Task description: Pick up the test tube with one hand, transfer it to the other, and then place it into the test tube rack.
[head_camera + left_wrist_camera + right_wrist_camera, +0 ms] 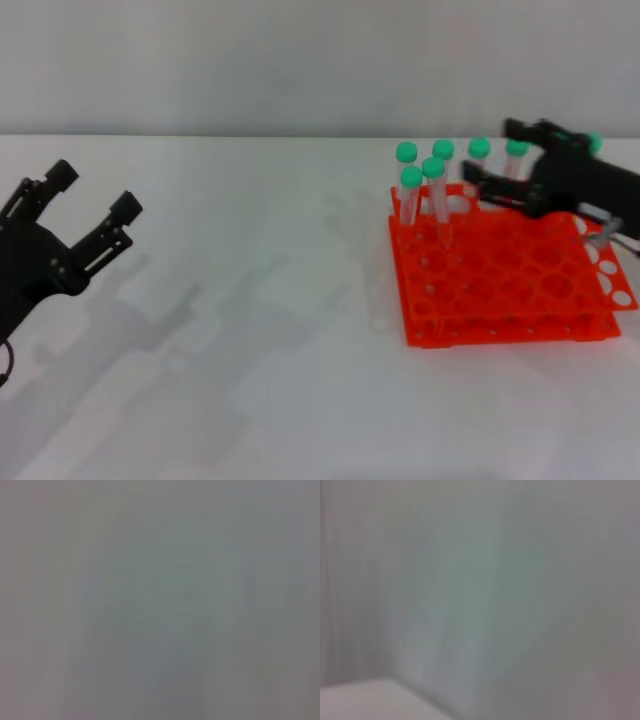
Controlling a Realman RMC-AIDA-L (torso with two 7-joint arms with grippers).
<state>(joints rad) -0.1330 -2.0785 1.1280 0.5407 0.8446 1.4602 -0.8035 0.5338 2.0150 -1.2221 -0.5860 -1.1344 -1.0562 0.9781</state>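
The orange-red test tube rack point(520, 290) stands on the white table at the right. Several green-capped test tubes point(433, 190) stand upright in its back rows. My right gripper point(488, 152) reaches in from the right above the rack's back edge. It is open, with its fingers above and in front of the back-row tubes point(517, 155); I cannot tell if they touch one. My left gripper point(97, 187) is open and empty at the far left, above the table. Both wrist views show only a blank pale surface.
The white table point(260, 330) stretches between the left gripper and the rack. A pale wall point(300, 60) rises behind the table. Another green cap point(595, 143) shows behind the right gripper.
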